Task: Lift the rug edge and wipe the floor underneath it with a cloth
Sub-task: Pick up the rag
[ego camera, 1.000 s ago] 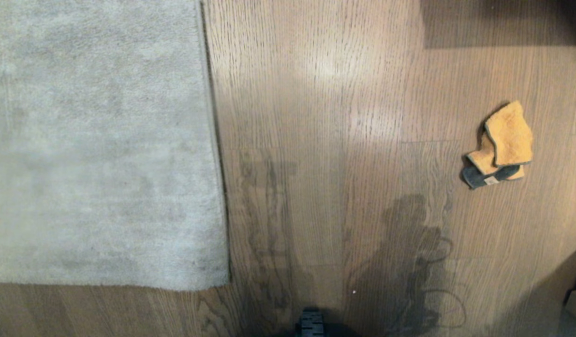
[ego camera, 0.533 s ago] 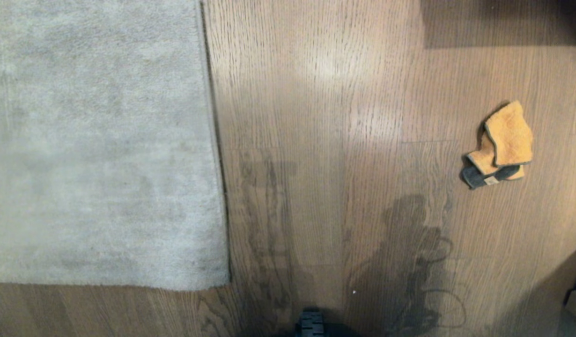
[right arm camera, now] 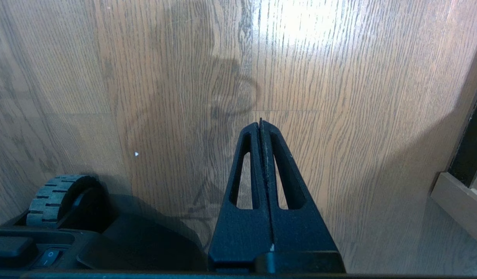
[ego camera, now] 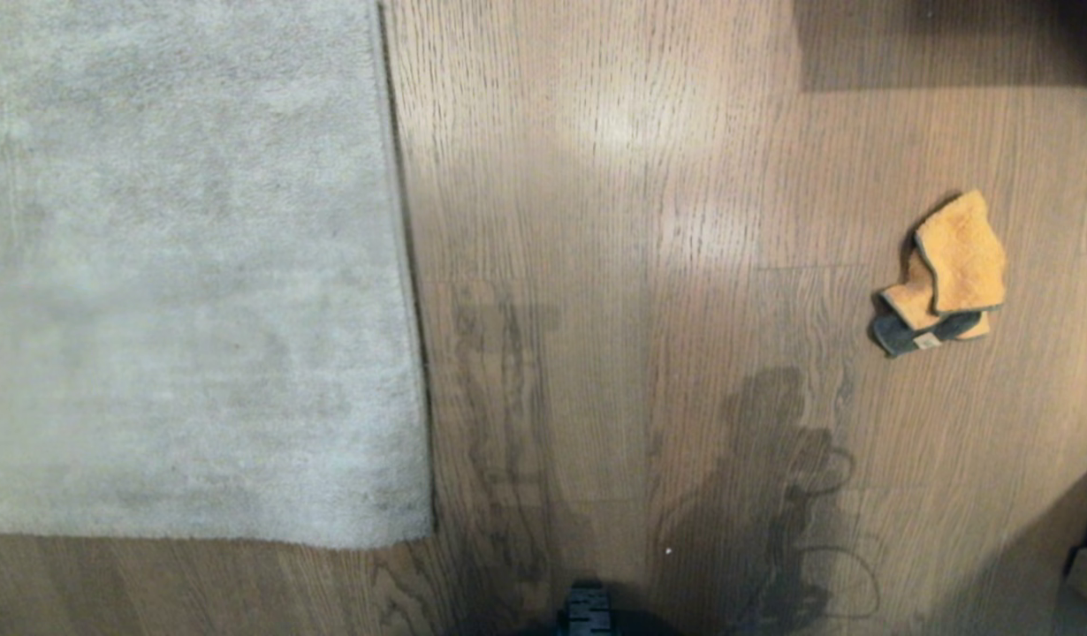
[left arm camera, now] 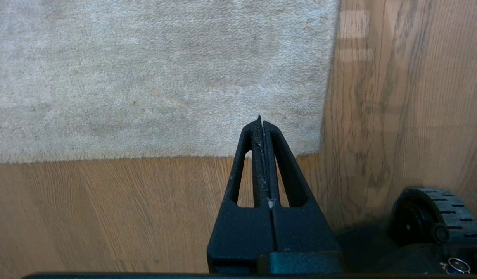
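Left gripper (left arm camera: 261, 122) pressed together, empty, hung above corner of pale grey short-pile rug edge (left arm camera: 324, 116), laid flat on brown wood-grain plank floor (ego camera: 596, 177). Right gripper (right arm camera: 260, 123) likewise closed over bare planks. Crumpled orange-tan cloth with dark grey part (ego camera: 946, 274) seen well apart from both, untouched

One rug (ego camera: 190, 265), one cloth (ego camera: 946, 274), two claws, left (left arm camera: 260, 122) and right (right arm camera: 260, 123), both closed

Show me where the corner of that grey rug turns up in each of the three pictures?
Head view: rug corner at lower left of centre, flat on the floor.
Left wrist view: rug corner just beyond the shut left gripper.
Right wrist view: not in it.
Shared landmark: the wood-grain floor.
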Available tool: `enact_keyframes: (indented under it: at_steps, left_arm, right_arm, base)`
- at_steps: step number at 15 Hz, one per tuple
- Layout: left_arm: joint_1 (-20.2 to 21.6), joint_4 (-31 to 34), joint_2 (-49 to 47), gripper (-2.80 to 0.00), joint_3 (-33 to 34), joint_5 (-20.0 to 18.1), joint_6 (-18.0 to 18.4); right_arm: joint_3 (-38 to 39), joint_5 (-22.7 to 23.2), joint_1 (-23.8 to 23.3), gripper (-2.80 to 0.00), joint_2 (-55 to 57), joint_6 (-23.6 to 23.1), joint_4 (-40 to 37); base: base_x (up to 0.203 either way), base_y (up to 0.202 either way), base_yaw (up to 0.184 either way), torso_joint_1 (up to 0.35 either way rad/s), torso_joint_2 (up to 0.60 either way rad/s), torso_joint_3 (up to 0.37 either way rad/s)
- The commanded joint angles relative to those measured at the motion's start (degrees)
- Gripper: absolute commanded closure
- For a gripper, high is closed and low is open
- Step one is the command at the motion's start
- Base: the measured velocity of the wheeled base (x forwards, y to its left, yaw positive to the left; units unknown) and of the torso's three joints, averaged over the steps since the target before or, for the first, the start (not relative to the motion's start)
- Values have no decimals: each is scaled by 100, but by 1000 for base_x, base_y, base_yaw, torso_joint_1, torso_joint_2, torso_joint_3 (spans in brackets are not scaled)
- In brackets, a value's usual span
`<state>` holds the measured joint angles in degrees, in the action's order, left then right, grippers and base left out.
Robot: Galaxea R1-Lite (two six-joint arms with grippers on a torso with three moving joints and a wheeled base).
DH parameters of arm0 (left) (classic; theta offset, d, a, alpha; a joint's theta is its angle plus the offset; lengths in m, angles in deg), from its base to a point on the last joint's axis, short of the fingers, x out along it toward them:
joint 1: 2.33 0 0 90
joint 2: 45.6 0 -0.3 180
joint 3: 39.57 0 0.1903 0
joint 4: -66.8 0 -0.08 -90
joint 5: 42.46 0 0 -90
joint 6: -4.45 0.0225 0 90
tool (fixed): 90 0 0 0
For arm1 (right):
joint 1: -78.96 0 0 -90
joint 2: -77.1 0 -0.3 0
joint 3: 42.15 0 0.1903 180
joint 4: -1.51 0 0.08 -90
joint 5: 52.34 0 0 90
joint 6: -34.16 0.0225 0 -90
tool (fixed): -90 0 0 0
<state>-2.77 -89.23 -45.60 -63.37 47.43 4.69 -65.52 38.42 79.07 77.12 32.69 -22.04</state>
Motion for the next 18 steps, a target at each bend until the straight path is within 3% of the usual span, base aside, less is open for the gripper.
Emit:
enact_keyframes:
  at_steps: [1, 18]
  left_arm:
    - [0, 2, 0, 0, 0, 2, 2]
    - [0, 2, 0, 0, 0, 2, 2]
  right_arm:
    - [0, 11, 7, 0, -2, 7, 9]
    - [-50, 53, 5, 0, 74, -190, -33]
  base:
    - [0, 0, 0, 0, 0, 0]
    - [0, 0, 0, 0, 0, 0]
